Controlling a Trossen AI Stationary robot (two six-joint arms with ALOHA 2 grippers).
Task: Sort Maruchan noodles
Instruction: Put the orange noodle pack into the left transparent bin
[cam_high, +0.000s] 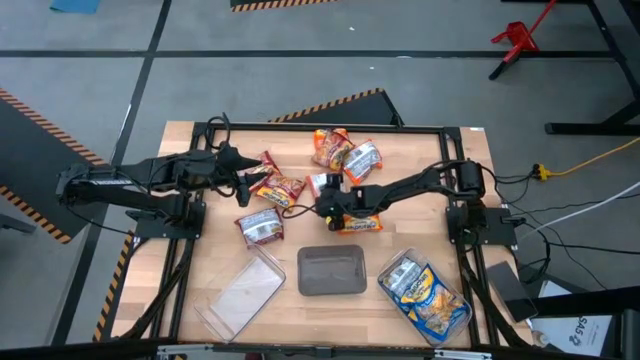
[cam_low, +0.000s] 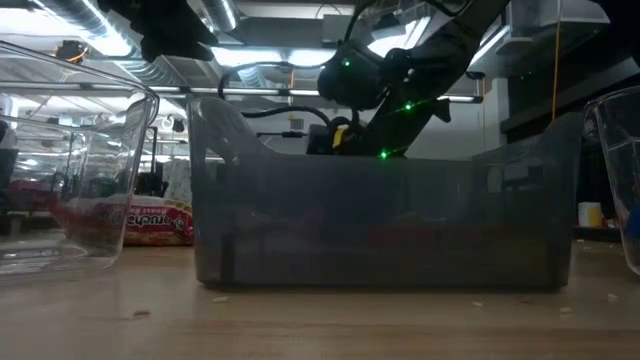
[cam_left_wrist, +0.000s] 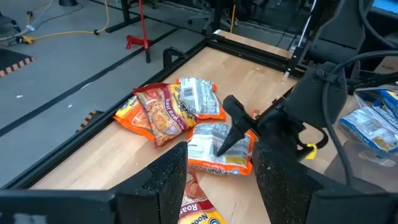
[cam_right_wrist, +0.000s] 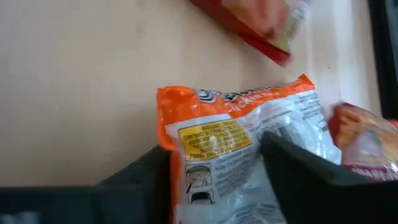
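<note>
Right claw (cam_high: 325, 207) sits mid-table, fingers spread and straddling an orange noodle packet (cam_right_wrist: 239, 155); the packet lies flat on the wood between the two fingers, back label up. Can't tell if the fingers press it yet. In the left wrist view the same claw (cam_left_wrist: 229, 134) points down onto that orange packet (cam_left_wrist: 221, 149).

Left claw (cam_high: 243, 180) hovers to the left of the right claw, over a dark red packet (cam_high: 280, 188); fingers (cam_left_wrist: 171, 177) spread, nothing between them.

Other noodle packets: two orange ones (cam_high: 345, 152) overlapping just beyond the right claw toward the table's far edge, one orange packet (cam_high: 355, 224) just under the right arm, one dark red with silver back (cam_high: 262, 227) near the left claw on the tray side.

Three trays along the near edge: clear tray (cam_high: 240, 292) on the left, grey tray (cam_high: 333, 272) in the middle just in front of the right claw, and a clear tray (cam_high: 462, 315) on the right holding blue-and-white packets (cam_high: 420, 285).

Low view: grey tray wall (cam_low: 385, 230) fills the front, the right arm (cam_low: 400, 75) above it.
</note>
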